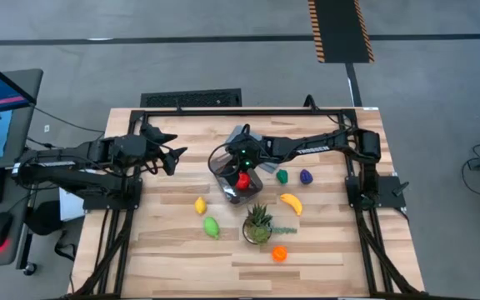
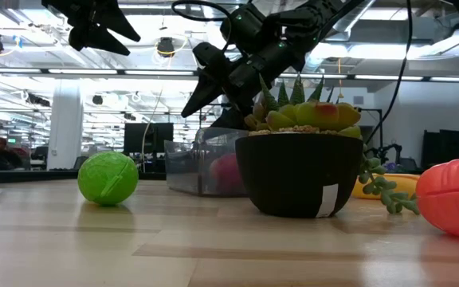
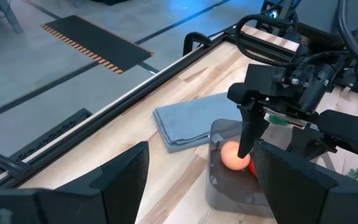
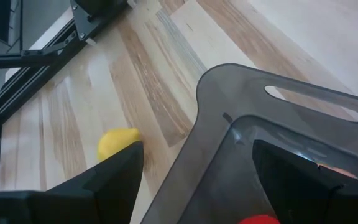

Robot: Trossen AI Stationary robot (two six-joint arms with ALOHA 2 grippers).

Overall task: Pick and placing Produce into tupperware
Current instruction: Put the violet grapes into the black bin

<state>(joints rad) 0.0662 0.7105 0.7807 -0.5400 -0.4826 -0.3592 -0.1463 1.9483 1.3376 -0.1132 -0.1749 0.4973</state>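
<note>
We see the right gripper hanging with its jaws spread and empty over the tupperware, which stands mid-table. If it lifts carelessly, a finger may catch the rim and tip the tub. The left gripper waits half-open and empty, above the table's left side. We count two pieces in the tub, a red one and a peach one, perhaps more hidden. Outside lie six: lemon, lime, banana, an orange piece, a green piece, a purple piece.
</note>
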